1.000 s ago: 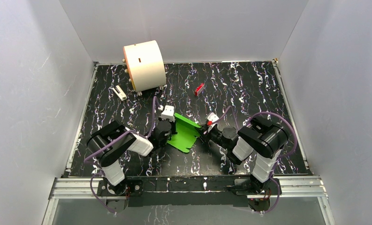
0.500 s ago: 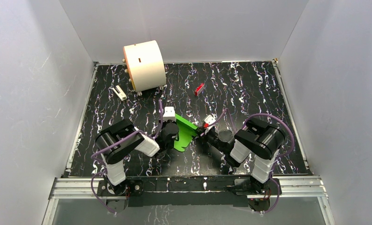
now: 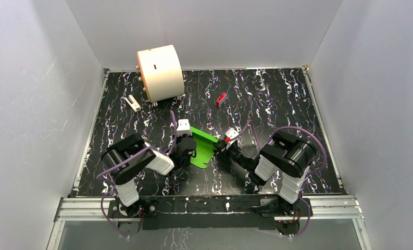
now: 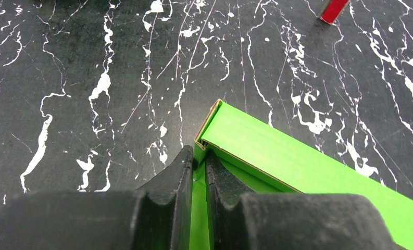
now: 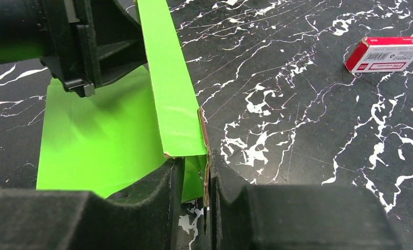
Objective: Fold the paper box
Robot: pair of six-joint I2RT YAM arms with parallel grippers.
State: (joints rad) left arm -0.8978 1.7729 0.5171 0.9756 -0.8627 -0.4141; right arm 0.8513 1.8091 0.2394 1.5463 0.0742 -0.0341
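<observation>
Paper box: the bright green, creased thin-card paper box (image 3: 203,148) lies on the table between the two claws. One long wall is folded upright and the broad panel lies flat beside it.
Left claw: the left gripper (image 4: 199,156) is clenched on a corner tab of the upright wall, which runs away from its fingertips to the right.
Right claw: the right gripper (image 5: 194,167) straddles the tab at the wall's other end. A sliver of gap shows on one side, so I cannot tell whether it pinches or has let go.
Risk, spring-back: if that far hold is slack, the wall may drop flat again.
Risk, tearing: if the claws pull apart along the wall, the pinched tab could rip or crease in the wrong place.
Risk, sliding: the flat panel rests loose on the black, white-veined table (image 3: 277,104), so a push may shift it instead of folding it.
Surroundings: the small red rectangular block (image 5: 385,53) lies well beyond the right claw's fingertips. The large cream cylinder (image 3: 160,73) stands far beyond the left claw. Neither looks likely to get in the way.
</observation>
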